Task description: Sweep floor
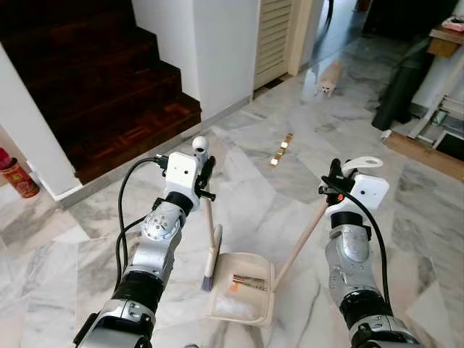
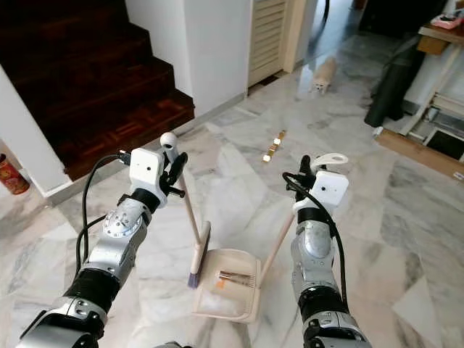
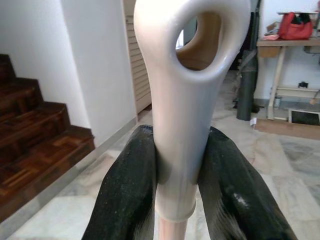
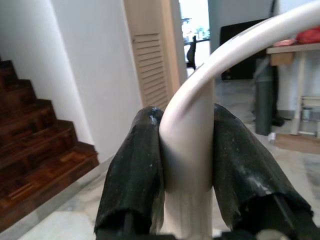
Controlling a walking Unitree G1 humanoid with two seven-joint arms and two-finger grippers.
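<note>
— Two tools in hand, then? Start from the left.

— Yes. The left gripper (image 3: pixel 175 170) has its jaws closed on the pale top of the broom (image 1: pixel 211 254), just under the hanging loop. The shaft drops from the jaws to the brush head, which rests on the marble floor (image 1: pixel 290 109) right beside the dustpan (image 1: pixel 243 293).

— And on the right?

— The right gripper (image 4: pixel 187 165) clamps the dustpan's long handle (image 1: pixel 301 243) near its curved end. The handle slants down from those jaws, and the pan sits flat between the two arms.

— How much is swept?

— Some. A small brownish scrap (image 1: pixel 249 282) and an orange fleck lie inside the pan. I judge that part done.

— What's left?

— A short line of yellowish bits (image 1: pixel 281 150) well ahead of both jaws, out on the floor. They look uncollected, so I'd call the job partly finished. A cat (image 1: pixel 330 78) sits farther beyond, near the doorway.
</note>
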